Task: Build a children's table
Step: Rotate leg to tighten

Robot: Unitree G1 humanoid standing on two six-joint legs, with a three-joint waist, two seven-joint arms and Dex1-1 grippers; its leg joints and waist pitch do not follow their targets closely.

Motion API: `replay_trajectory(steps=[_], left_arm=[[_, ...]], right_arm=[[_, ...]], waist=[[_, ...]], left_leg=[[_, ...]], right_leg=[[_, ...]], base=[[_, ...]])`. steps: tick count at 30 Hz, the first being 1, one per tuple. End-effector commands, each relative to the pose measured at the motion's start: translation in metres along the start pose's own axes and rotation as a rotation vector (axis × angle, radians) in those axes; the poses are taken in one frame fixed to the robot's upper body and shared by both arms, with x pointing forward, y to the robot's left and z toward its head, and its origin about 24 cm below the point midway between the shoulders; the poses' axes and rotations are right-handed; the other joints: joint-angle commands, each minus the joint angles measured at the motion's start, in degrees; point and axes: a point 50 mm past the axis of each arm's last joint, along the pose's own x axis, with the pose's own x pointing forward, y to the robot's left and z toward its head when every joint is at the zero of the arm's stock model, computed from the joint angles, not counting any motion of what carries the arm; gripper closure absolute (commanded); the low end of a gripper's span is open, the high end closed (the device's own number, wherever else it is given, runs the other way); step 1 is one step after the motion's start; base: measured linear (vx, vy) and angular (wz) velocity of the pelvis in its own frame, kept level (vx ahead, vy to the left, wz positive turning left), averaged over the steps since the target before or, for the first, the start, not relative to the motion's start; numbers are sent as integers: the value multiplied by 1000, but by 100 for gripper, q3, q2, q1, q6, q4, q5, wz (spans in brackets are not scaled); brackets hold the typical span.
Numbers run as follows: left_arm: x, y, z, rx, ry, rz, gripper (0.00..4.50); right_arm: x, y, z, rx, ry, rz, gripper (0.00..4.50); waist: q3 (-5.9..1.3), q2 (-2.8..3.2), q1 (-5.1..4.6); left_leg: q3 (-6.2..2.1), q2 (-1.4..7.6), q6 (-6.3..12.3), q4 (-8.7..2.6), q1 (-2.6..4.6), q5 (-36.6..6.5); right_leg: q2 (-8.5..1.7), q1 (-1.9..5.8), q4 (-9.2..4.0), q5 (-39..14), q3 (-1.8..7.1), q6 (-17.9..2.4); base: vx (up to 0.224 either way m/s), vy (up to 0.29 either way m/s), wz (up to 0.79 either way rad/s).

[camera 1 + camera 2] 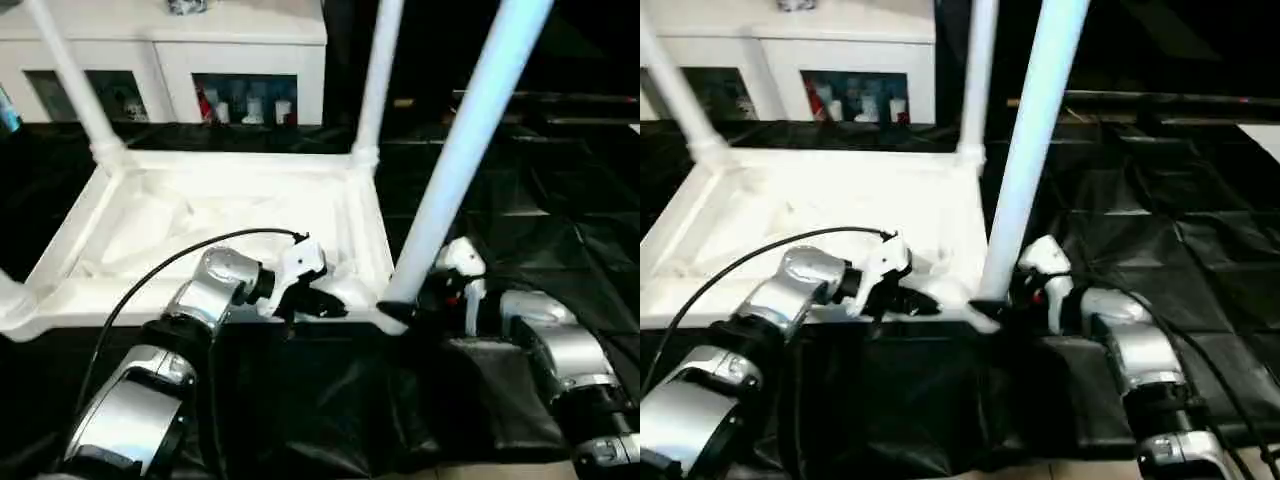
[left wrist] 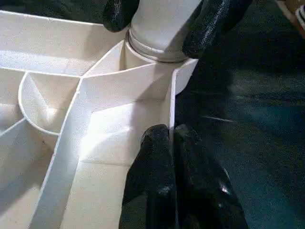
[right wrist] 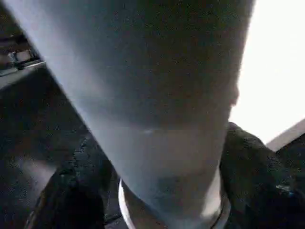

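Upturned children's table (image 1: 200,215): three legs seen seated. Near-corner leg (image 1: 460,160) clasped at base by right gripper (image 2: 169,21); left gripper (image 2: 171,157) pinches adjoining rim. Seating unconfirmed.

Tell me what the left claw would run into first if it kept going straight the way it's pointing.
Probably the round corner socket of the white plastic table, holding the white tubular leg. The left claw, pinched shut on the table's thin side wall, points along it toward that corner; depth is uncertain.
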Motion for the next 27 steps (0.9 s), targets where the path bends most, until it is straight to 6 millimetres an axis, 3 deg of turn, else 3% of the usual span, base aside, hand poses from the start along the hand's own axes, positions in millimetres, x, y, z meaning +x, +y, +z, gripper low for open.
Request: replay_trajectory(steps=[1,4,12,15,17,18,21,23,25,26,27], left_arm=[[7,-2,11,8,-86,-18,450],[6,-2,11,9,-86,-22,450],[7,-1,12,7,-87,11,450],[14,10,14,1,-75,171,450],[16,14,15,-1,-69,237,450],[21,19,18,-20,-73,322,450],[35,26,27,-68,-80,477,450],[43,27,33,-85,-93,515,450],[49,25,37,-72,-104,513,450],[51,25,38,-59,-102,508,450],[53,24,38,-34,-96,495,450]], right_arm=[[9,12,-7,45,19,102,161],[9,13,-8,54,16,114,191],[10,15,-11,76,11,105,208],[18,6,-18,96,16,-58,210],[22,2,-21,105,21,-129,215],[26,-5,-25,140,13,-257,215],[40,-10,-30,239,-40,-432,235],[50,-7,-29,251,-53,-462,237],[58,-2,-27,241,-53,-456,237],[62,-1,-27,237,-56,-453,237],[65,2,-25,245,-78,-425,206]], waist=[[-288,-52,10],[-290,-50,16],[-289,-54,28],[-270,-70,2],[-264,-77,-42],[-253,-81,-71],[-256,-70,-143],[-250,-81,-163],[-259,-90,-168],[-256,-38,-164],[-256,-69,-184]], left_leg=[[-189,422,223,-369,116,-1434],[-187,417,235,-362,112,-1413],[-190,418,211,-363,119,-1424],[-192,402,159,-367,115,-1509],[-224,385,9,-375,155,-1793],[-237,381,-27,-378,155,-1858],[-281,381,-189,-408,180,-2173],[-269,364,-137,-402,198,-2245],[-270,359,-52,-400,166,-2158],[-274,360,-41,-403,162,-2141],[-266,348,21,-402,148,-2156]], right_leg=[[-425,166,-360,-1301,259,-1345],[-434,174,-366,-1337,259,-1336],[-430,168,-373,-1379,259,-1304],[-432,137,-399,-1600,265,-1235],[-460,119,-459,-2130,260,-1119],[-457,109,-484,-2338,262,-1046],[-450,85,-536,-2689,241,-874],[-436,56,-565,-2678,253,-826],[-443,83,-565,-2590,258,-819],[-444,83,-560,-2539,262,-821],[-429,90,-574,-2504,255,-805]], base=[[0,0,0],[0,0,0],[0,0,0],[0,0,0],[0,0,0],[0,0,0],[0,0,0],[0,0,0],[0,0,0],[0,0,0],[0,0,0]])
